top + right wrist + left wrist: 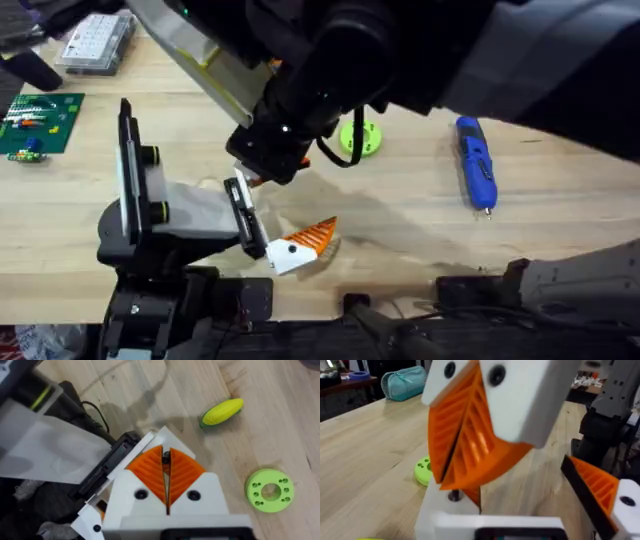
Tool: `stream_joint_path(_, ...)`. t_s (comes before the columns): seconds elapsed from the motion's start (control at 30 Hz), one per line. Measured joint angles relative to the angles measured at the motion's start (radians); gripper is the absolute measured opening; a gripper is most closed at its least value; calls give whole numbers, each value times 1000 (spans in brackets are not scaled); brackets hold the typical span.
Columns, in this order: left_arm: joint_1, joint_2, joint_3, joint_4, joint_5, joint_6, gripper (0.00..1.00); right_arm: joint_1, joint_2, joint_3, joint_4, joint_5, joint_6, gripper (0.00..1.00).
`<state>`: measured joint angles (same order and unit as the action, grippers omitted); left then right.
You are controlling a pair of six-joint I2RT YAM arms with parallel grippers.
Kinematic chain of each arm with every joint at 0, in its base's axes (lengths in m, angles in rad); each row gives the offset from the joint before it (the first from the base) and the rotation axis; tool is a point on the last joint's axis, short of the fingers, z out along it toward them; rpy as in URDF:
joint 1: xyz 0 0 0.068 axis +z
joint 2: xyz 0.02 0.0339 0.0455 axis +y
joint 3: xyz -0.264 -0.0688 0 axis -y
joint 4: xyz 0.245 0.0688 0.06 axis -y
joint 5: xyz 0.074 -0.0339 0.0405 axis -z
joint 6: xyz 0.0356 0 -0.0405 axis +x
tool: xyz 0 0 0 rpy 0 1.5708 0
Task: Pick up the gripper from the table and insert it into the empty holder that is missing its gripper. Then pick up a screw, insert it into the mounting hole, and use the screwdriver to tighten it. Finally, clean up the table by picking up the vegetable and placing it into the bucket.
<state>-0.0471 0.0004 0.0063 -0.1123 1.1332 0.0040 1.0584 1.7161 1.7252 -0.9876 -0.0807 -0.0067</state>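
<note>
attached finger at holder's 3 o'clock, orange tip toward 2 | right hand clenched on a screw at the mounting hole, at attached finger's 11 o'clock, nearer | left hand open, empty | screwdriver untouched

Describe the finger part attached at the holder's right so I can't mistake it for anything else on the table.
Start at the grey-and-black holder on the table's left. Just to its right, near the front edge, is its attached finger: a small wedge with an orange ribbed tip on a white base. The nearby lime-green ring is round and the blue screwdriver is pen-shaped.
</note>
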Motion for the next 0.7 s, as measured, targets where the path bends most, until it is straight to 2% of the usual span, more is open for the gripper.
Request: stream_joint_path(0.7,0,0,0,0,0,-5,986,0,0,-34,11,0,0,7)
